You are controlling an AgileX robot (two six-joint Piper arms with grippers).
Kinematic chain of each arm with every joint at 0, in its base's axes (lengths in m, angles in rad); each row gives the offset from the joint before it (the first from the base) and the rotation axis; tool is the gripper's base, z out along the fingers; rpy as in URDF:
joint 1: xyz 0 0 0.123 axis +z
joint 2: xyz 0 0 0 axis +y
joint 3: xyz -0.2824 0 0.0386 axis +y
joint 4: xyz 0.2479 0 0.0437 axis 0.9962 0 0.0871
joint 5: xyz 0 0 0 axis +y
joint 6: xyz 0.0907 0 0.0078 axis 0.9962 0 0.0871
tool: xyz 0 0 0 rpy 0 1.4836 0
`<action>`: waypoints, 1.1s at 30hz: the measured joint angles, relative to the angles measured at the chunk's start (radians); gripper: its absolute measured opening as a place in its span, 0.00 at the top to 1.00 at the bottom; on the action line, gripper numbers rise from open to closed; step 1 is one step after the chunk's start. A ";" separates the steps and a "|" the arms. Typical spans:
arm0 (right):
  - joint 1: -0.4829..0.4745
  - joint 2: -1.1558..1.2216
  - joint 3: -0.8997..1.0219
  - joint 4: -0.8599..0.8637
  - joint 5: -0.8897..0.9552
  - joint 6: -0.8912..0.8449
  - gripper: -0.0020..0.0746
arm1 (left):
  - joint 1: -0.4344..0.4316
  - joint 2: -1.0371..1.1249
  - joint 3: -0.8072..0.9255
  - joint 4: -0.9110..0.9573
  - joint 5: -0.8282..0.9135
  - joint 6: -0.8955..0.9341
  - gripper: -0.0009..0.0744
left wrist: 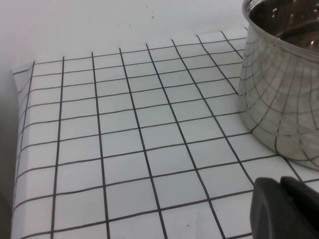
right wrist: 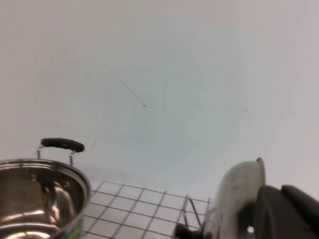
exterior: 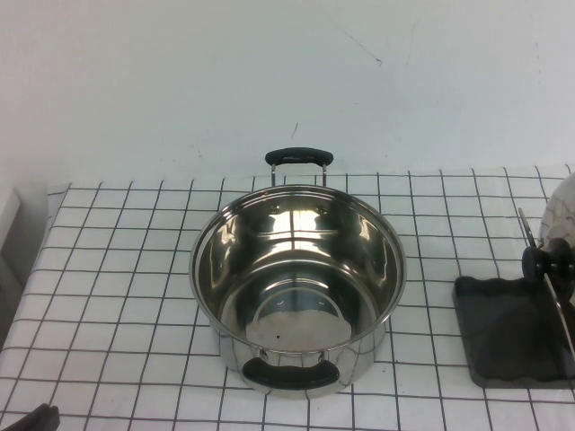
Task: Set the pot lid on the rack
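1. Checked cloth [exterior: 117, 269] carries the open pot [exterior: 298, 278]; the pot lid [exterior: 561, 215] stands on the rack [exterior: 503, 337].
2. Left gripper [left wrist: 286, 209] sits low beside the pot, right gripper [right wrist: 289, 211] by the lid; both are shut and empty.
3. Risk: a nudge could topple the lid.

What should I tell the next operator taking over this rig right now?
Left gripper: parked low at the table's near left corner.
Right gripper: out of the high view, close by the pot lid.
Pot lid: on edge at the far right, leaning in the rack.
Pot: open, mid-table.
Done: lid appears placed on the rack.
Left: confirm the lid stands steady, then clear the right arm.
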 joint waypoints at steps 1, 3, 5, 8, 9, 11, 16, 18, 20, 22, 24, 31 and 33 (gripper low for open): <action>0.000 0.000 0.018 0.000 -0.028 -0.026 0.98 | 0.000 0.000 0.000 0.000 0.000 0.000 0.99; 0.000 0.000 0.073 -0.034 -0.080 -0.059 0.98 | 0.000 0.000 0.000 0.000 0.000 0.004 0.99; 0.000 -0.011 0.136 -0.153 -0.116 -0.009 0.98 | 0.000 0.000 0.000 0.000 0.000 0.004 0.99; -0.004 -0.051 0.225 -0.488 -0.144 0.332 0.98 | 0.000 0.000 0.000 0.000 0.000 0.004 0.99; -0.009 -0.069 0.255 -0.614 -0.144 0.475 0.98 | 0.000 0.000 0.000 0.000 0.000 0.004 0.99; -0.018 -0.101 0.303 -0.803 -0.133 0.675 0.98 | 0.000 0.000 0.000 0.000 0.000 0.004 0.99; -0.021 -0.144 0.323 -0.909 0.001 0.800 0.98 | 0.000 0.000 0.000 0.000 0.000 0.004 0.99; -0.021 -0.146 0.325 -0.913 0.062 0.784 0.98 | 0.000 0.000 0.000 0.000 0.000 0.004 0.99; -0.021 -0.148 0.325 -0.913 0.079 0.758 0.98 | 0.000 0.000 0.000 0.000 0.000 0.004 0.99; -0.021 -0.148 0.325 -0.913 0.081 0.741 0.98 | 0.000 0.000 0.000 0.000 0.000 0.004 0.99; -0.009 -0.148 0.323 -0.913 0.082 0.739 0.98 | 0.000 0.000 0.000 0.000 0.000 0.004 0.99; 0.060 -0.148 0.323 -0.913 0.083 0.783 0.98 | 0.000 0.000 0.000 0.000 0.000 0.004 0.99; 0.062 -0.148 0.323 -0.913 0.085 0.788 0.98 | 0.000 0.000 0.000 0.000 0.000 0.000 0.99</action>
